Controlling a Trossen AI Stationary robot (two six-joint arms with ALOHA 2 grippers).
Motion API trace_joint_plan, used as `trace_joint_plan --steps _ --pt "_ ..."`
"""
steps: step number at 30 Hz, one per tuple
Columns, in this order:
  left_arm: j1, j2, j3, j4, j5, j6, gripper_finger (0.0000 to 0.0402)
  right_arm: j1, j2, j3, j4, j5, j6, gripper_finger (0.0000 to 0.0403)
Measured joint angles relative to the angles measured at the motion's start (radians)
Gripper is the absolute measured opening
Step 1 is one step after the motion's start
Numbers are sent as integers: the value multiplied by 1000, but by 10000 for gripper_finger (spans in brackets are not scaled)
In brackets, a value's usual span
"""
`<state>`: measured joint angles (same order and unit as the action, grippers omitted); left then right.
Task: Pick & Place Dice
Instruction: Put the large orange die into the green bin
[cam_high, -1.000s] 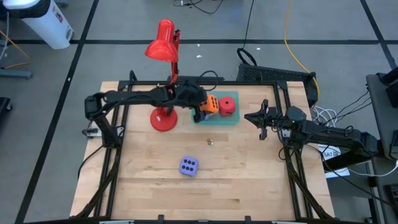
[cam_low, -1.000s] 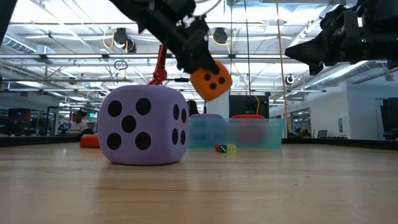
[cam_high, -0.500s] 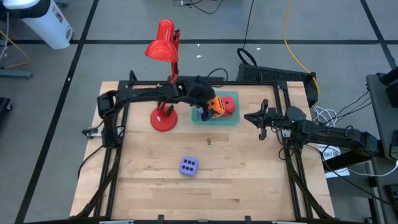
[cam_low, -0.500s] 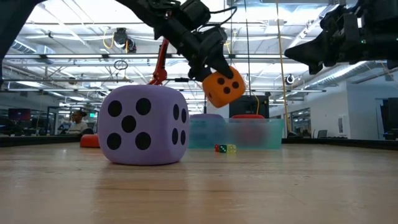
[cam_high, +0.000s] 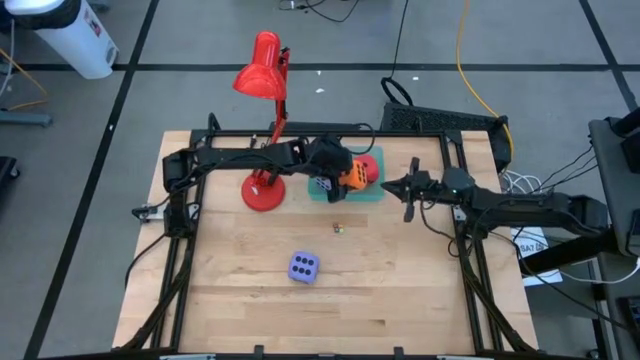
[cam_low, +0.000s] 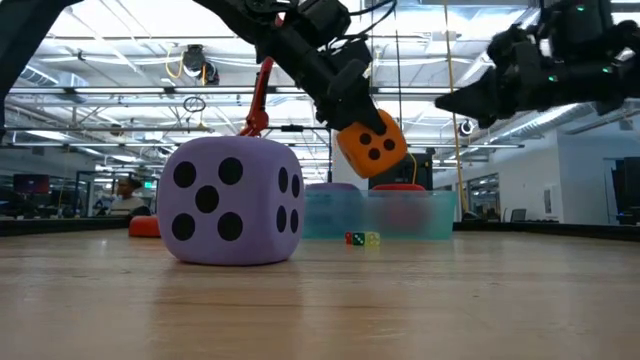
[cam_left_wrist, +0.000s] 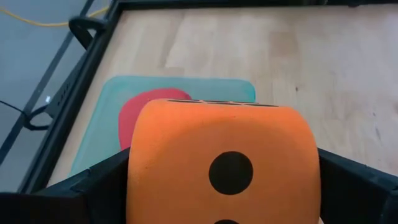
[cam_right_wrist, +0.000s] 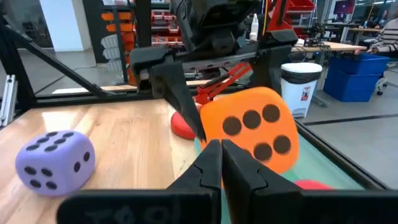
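My left gripper (cam_high: 346, 178) hangs over the teal tray (cam_high: 372, 194) at the table's far side, holding the orange die (cam_high: 354, 177). The red die (cam_high: 370, 162) rests in the tray just beyond it. One purple-blue die (cam_high: 304, 267) stands on the bare wood nearer the front. In the low view a purple top (cam_low: 335, 186) shows behind the tray wall; whether it is the second purple-blue die, I cannot tell. My right gripper (cam_high: 390, 187) is shut and raised, to the right of the tray, touching nothing. My left gripper pinches the orange die (cam_left_wrist: 224, 143) between its two fingers (cam_left_wrist: 99, 186), one on each of two opposite faces. The fingers reach in from the table's left, slanting down. The die is lifted clear, tilted, above the tray (cam_left_wrist: 186, 84) and next to the red die (cam_left_wrist: 146, 109).
A red desk lamp stands with its base (cam_high: 262, 192) left of the tray and its head (cam_high: 258, 68) past the far edge. A few tiny dice (cam_high: 338, 228) lie in front of the tray. A black frame (cam_high: 185, 260) runs along the table's sides.
My left gripper has carried the orange die toward the table's right and slightly down, from one spot over the tray to another. My right gripper has moved left, toward the tray, still shut.
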<state>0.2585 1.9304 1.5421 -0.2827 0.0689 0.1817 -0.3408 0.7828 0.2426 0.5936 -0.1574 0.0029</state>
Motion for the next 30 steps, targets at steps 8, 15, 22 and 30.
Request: trace_joint_plan --steps 8,15,22,30 --pt "7 9 0 29 8 23 400 0 160 168 0 -4 -60 1" --pt "8 8 0 66 8 24 400 0 287 312 -88 -60 -103 1" --pt "2 9 0 75 1 23 400 -9 430 362 -97 -56 -123 0" --pt "-12 16 -5 91 -21 35 400 -49 510 369 -93 -67 -87 0"
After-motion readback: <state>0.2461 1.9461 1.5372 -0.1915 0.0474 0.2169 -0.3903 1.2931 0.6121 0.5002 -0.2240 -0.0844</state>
